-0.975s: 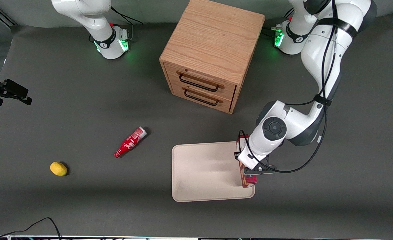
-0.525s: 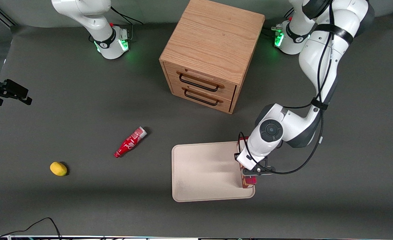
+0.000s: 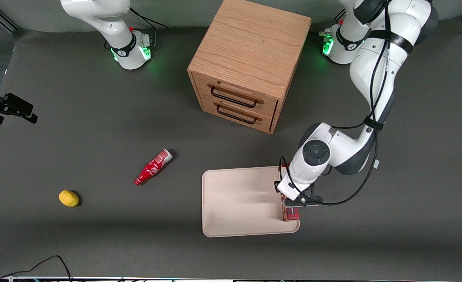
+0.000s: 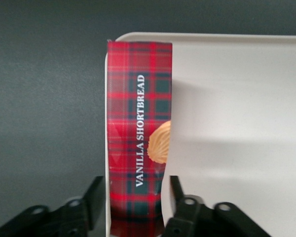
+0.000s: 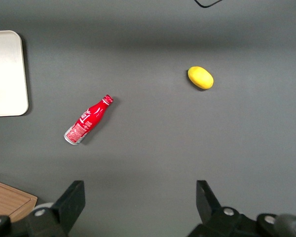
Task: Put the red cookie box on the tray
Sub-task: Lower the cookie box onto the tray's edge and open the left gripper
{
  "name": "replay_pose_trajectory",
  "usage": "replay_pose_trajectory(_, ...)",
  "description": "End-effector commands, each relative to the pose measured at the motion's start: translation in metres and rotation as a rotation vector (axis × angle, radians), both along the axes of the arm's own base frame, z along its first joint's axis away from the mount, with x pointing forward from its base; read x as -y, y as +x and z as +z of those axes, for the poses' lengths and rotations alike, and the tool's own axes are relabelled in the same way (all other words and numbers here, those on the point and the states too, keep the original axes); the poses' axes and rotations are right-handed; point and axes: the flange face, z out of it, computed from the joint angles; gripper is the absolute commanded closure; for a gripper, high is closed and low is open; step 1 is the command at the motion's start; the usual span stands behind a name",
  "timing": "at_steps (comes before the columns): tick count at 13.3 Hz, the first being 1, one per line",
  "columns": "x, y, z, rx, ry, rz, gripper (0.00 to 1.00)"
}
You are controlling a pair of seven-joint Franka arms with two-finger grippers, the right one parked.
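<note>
Lowered red cookie box [image 4: 138, 133] onto tray [image 4: 237, 123] edge, between gripper [image 4: 134, 207] fingers [image 4: 180, 205]

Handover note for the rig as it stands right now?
Pincer: low over the tray's edge toward the working arm's end, fingers either side of the red cookie box; contact not clear.
Red cookie box: on its narrow side along the tray rim, part of it seemingly past the rim.
Done: box brought to tray.
Left: confirm it sits fully inside the rim, retract.
</note>
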Motion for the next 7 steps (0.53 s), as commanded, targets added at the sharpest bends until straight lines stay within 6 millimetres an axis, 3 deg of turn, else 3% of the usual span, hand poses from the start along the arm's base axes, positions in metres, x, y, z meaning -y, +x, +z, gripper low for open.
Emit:
replay_pose_trajectory(1,-0.004,0.005,0.021,0.027,0.02,0.033,0.0)
replay_pose_trajectory(3,-0.01,0.004,0.054,0.027,0.04,0.045,0.0)
replay_pose_trajectory(7,-0.046,-0.001,0.137,-0.008,0.084,0.097,0.0)
